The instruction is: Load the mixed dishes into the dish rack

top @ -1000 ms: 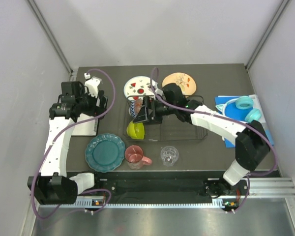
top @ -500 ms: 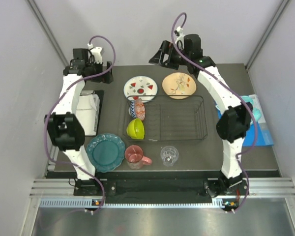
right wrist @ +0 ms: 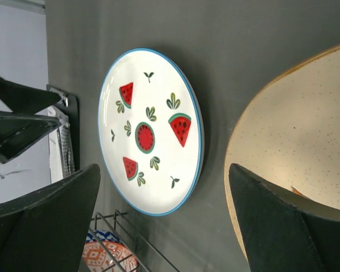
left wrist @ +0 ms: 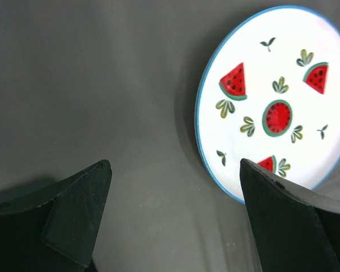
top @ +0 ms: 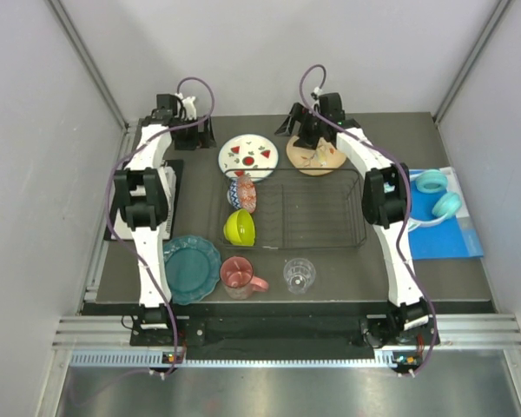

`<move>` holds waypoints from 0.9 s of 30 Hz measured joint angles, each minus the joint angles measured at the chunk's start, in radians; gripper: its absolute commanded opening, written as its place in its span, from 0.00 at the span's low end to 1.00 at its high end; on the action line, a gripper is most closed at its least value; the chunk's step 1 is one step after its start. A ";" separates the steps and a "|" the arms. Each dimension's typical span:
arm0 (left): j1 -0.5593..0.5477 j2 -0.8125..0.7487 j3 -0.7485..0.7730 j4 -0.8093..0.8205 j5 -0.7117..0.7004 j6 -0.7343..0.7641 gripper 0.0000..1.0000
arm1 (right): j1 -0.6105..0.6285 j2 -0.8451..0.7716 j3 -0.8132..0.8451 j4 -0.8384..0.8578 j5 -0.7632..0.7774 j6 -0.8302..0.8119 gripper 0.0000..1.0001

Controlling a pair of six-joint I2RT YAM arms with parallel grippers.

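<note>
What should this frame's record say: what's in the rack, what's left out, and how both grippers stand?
In rack: green bowl, patterned bowl, both at its left end
On table: watermelon plate, peach plate, teal plate, pink mug, glass
Left gripper: open, empty, beside watermelon plate
Right gripper: open, empty, over the gap between watermelon and peach plates

Dark grey table [top: 451, 278], pale grey walls [top: 35, 174], even light

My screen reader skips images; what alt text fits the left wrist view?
A white plate with red watermelon motifs and a blue rim lies on the dark table, upper right. The left gripper, open and empty, shows two black fingers at the bottom corners.
</note>
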 measured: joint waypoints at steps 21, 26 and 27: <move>-0.111 0.097 0.000 0.096 0.000 -0.023 0.98 | 0.058 0.035 -0.056 0.063 -0.008 -0.025 0.92; -0.105 0.105 -0.011 0.113 0.000 -0.025 0.98 | 0.094 0.055 -0.056 0.063 -0.006 -0.030 0.91; -0.104 0.109 -0.016 0.119 0.001 -0.025 0.98 | 0.098 0.060 -0.056 0.064 -0.007 -0.029 0.91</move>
